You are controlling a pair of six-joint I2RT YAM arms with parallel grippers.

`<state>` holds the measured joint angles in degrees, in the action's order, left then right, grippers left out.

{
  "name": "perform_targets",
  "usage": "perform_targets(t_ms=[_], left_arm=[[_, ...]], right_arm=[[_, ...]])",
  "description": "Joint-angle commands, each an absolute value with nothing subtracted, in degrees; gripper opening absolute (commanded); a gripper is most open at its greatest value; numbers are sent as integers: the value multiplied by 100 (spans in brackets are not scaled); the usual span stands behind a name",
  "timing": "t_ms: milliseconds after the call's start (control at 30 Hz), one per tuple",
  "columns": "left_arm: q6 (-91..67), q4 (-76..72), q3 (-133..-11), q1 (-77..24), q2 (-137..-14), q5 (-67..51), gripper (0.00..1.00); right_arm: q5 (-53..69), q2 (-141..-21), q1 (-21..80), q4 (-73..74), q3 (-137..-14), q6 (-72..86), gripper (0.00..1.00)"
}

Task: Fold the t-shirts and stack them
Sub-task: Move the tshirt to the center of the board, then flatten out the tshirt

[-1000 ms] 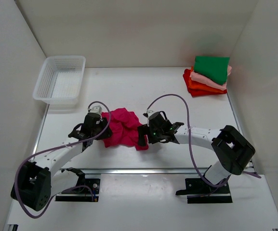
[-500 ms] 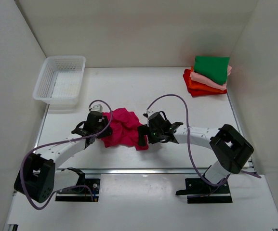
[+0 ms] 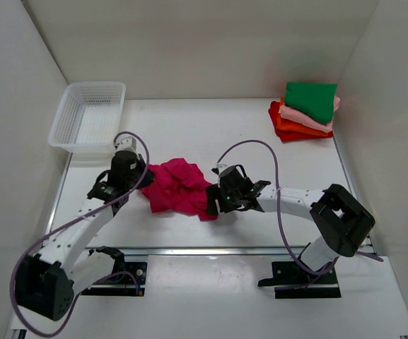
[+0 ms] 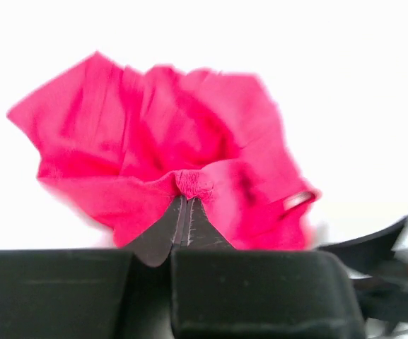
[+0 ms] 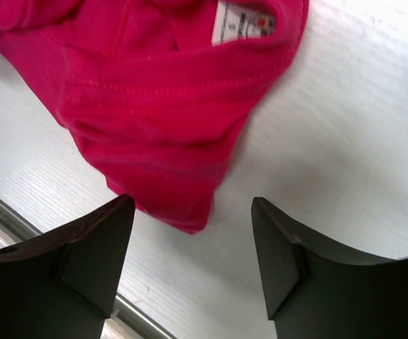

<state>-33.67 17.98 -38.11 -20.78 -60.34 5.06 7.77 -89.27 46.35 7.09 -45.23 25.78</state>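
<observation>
- Where the magenta t-shirt [image 3: 179, 187] lies, on the worktop [image 3: 211, 127] near its front edge and between my two arms, it is crumpled and unfolded.
- My left gripper [image 3: 140, 185] is at the shirt's left edge. In the left wrist view the gripper [image 4: 187, 203] is clamped tight on a small pinch of the magenta cloth [image 4: 168, 148].
- My right gripper [image 3: 214, 201] is at the shirt's right edge. In the right wrist view it [image 5: 191, 212] stands wide, with a corner of the shirt [image 5: 154, 92] between the jaws and touching neither.
- A white label [image 5: 242, 25] shows on the shirt in the right wrist view.
- The folded t-shirts [image 3: 306, 113] are stacked at the far right corner, green on top.
- A white mesh basket [image 3: 83, 147] sits at the far left.
</observation>
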Motion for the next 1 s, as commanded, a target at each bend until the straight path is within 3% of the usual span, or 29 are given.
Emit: perform_targets(t_ms=[0,167,200,233,267,433,567,767,967], left_arm=[[-3296,2389,-4534,-1733,-5309,484,0],[-3357,2566,-4825,-1721,-5186,254,0],[-3366,2497,-4816,-1766,-5151,264,0],[-3410,2522,-4764,-1723,-5142,264,0],[-3358,2488,-4816,-1705,-5072,194,0],[-2822,2890,-5772,-838,-5265,623,0],[-2471,2839,-6782,-527,-5168,1570,0],[-2180,2936,-7707,-580,-5195,2425,0],[-1811,3014,-7979,-659,-4939,2935,0]], right_arm=[[633,-8639,4719,598,-4386,2628,61],[571,-9077,4974,501,-4473,2664,59],[554,-9157,5018,536,-4543,2672,52],[615,-9306,5045,606,-4666,2567,12],[659,-9386,5115,772,-4858,2566,0],[685,-8422,4423,1739,-5475,2233,0],[1518,-6552,2248,1880,-5388,2119,0],[2267,-5696,-225,2934,-6125,1266,0],[2154,-5397,-748,3366,-6336,862,0]])
